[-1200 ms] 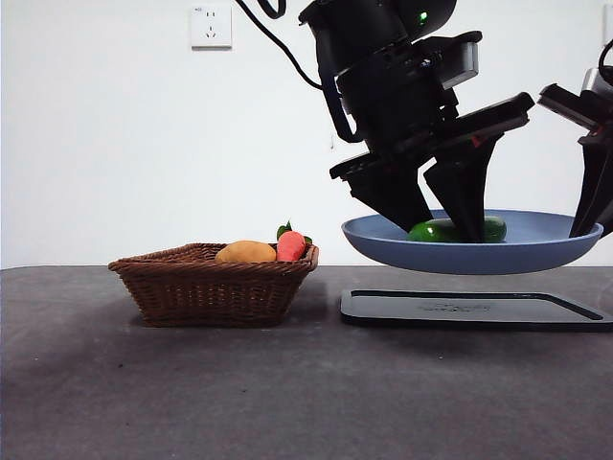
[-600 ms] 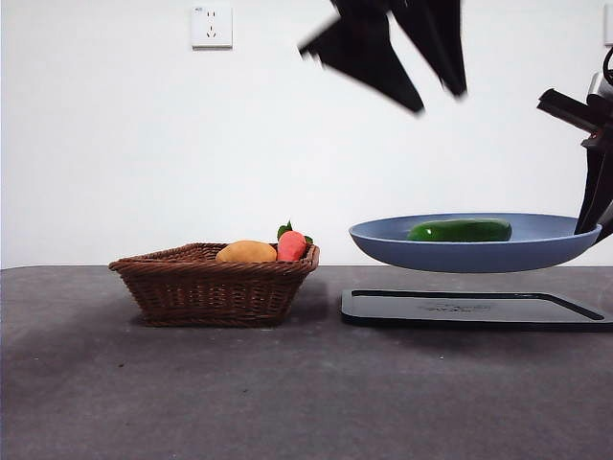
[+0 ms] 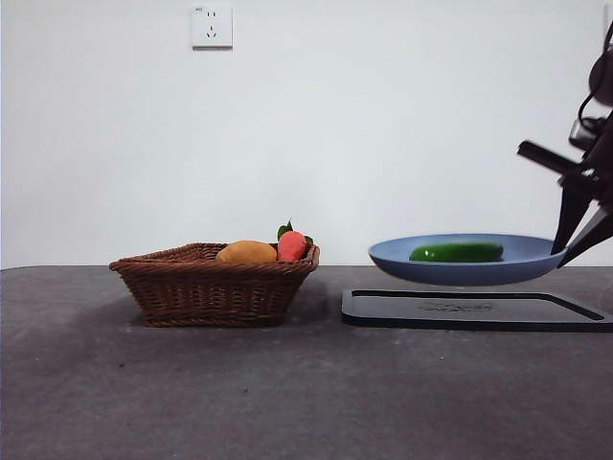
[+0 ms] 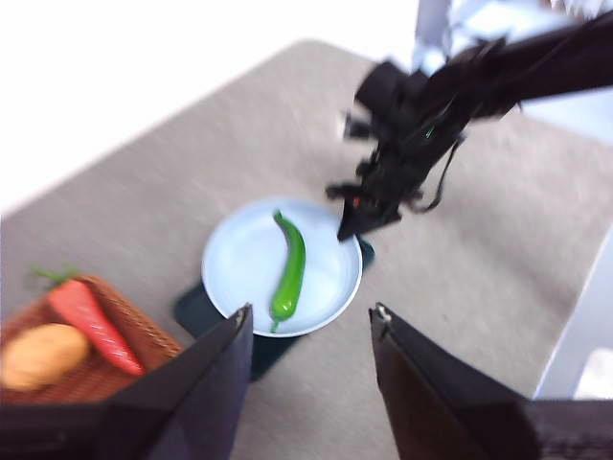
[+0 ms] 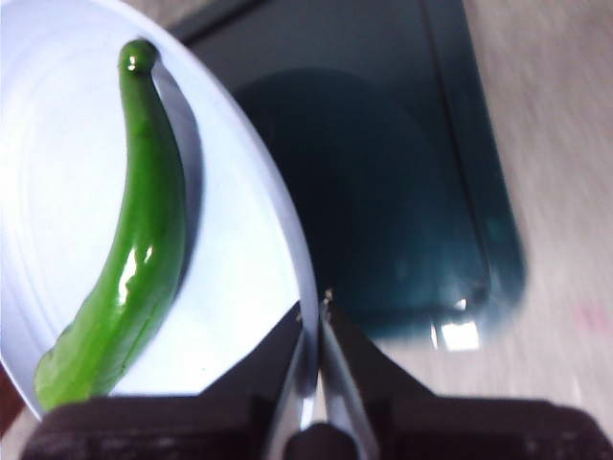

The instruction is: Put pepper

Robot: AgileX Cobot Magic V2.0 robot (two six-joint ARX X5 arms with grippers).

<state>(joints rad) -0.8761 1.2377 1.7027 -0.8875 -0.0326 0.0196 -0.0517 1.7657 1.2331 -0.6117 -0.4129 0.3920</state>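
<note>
Looks like the placing step is basically done: pepper point(image 3: 456, 252) lying flat inside the blue plate point(image 3: 393, 259), lengthwise across the middle, not touching either end effector. Plate held in the air just above the dark mat point(image 3: 476, 309), pinched at its rim by the right end effector point(image 5: 314, 311), jaws clamped tight on the edge, thin blue lip squeezed between them. Left end effector point(image 4: 308, 326) up high and well clear, jaws spread apart with nothing between them, looking down on the plate from above. Basket point(image 3: 213, 284) off to the side on the table point(image 3: 287, 393) with the orange fruit point(image 3: 246, 252) and the red one with leaves point(image 3: 290, 245) sitting in it. Next move, probably: lowering the plate level onto the mat without tipping it, since a smooth pepper would roll easily, then letting go of the rim. Compared with half a second back: other arm gone from the front view entirely, plate shifted a bit lower, less tilted.
</note>
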